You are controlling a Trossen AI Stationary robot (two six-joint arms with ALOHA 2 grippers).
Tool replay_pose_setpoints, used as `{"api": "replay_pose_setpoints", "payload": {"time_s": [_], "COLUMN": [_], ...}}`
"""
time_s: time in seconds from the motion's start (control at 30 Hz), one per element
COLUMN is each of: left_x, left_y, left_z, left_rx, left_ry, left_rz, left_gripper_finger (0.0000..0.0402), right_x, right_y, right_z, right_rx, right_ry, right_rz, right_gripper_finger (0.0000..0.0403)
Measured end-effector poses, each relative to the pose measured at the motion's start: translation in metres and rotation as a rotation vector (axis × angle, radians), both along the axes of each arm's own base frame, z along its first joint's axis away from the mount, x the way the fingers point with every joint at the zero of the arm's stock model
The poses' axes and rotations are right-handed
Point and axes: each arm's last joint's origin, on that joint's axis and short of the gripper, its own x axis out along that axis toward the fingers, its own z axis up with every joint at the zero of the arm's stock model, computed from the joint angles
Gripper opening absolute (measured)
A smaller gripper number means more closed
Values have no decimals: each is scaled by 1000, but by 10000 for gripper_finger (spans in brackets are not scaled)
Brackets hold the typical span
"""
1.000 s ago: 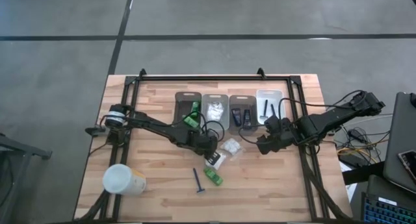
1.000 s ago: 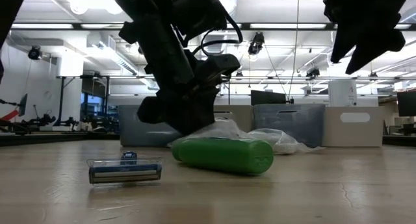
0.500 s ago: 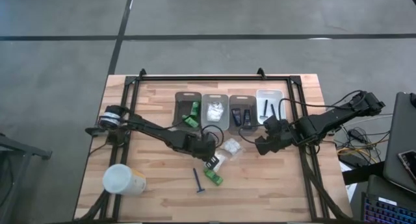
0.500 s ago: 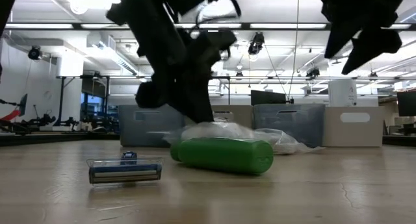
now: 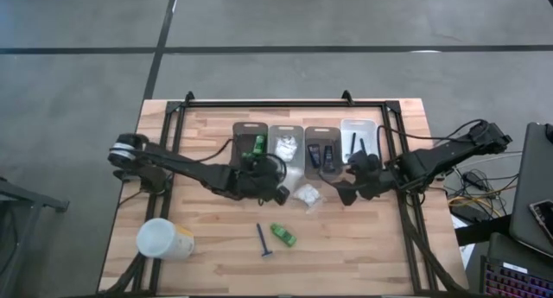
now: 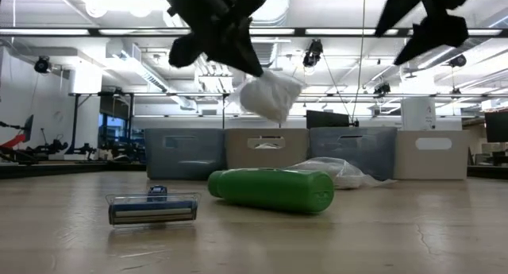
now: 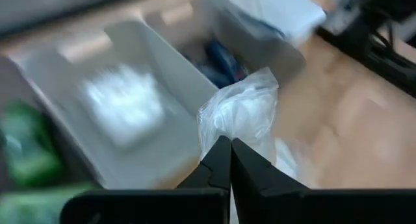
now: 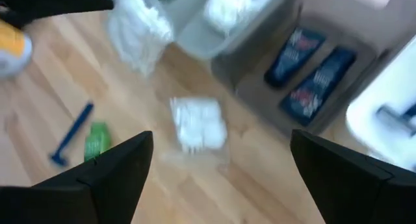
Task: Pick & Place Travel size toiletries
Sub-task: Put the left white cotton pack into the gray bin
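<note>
My left gripper (image 5: 277,192) is shut on a white crinkly packet (image 6: 270,94), raised above the table just in front of the four bins. My right gripper (image 5: 344,193) hovers open to its right, above the table, touching nothing. A second white packet (image 5: 307,195) lies flat on the wood between the two grippers. A green bottle (image 5: 282,235) lies on its side nearer me, with a dark blue T-shaped razor (image 5: 263,240) beside it. The bins hold green bottles (image 5: 253,151), white packets (image 5: 285,146), black tubes (image 5: 321,155) and two razors (image 5: 354,143). My left gripper pinches the packet between its two fingers at the packet's gathered clear edge (image 7: 229,128). The fingers slant down at it from above and from the table's left. The packet is lifted clear of the table and hangs off the fingertips (image 6: 240,65).
A large white cylinder with a yellowish base (image 5: 164,239) lies near the table's near left corner. The four bins (image 5: 304,132) stand in a row toward the far edge, inside a black frame (image 5: 285,103). Bare wood lies at the near right.
My left gripper has risen from the table with the white packet and drawn toward the far edge and the bins. The packet, low among the things before, now hangs clear of the wood. The second packet, green bottle and razor have stayed in place.
</note>
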Motion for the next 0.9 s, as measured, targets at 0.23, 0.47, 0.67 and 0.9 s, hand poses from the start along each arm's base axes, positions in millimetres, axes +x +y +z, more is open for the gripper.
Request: {"api": "replay_pose_setpoints", "payload": {"time_s": [0.23,0.47,0.67,0.9], "left_x": [2,7,13,27], "left_y": [49,103,128,123], "left_z": [6,6,-14,-42], "left_rx": [112,89,-21,-110], "left_ry": [47,30,50,81], "left_rz": [98,140,127,91], "left_gripper_finger": [1,1,1,11], "right_x": [3,3,2,2], "right_y": [-4,-4,-4,-4], "right_z": [20,27,22,19], "right_rx": [-112,-122,-94,-84], "right_ry": [-106,-130,-132,-129], "right_rz": [-94,-108,-145,-154], "right_gripper_finger": [335,314,302,290]}}
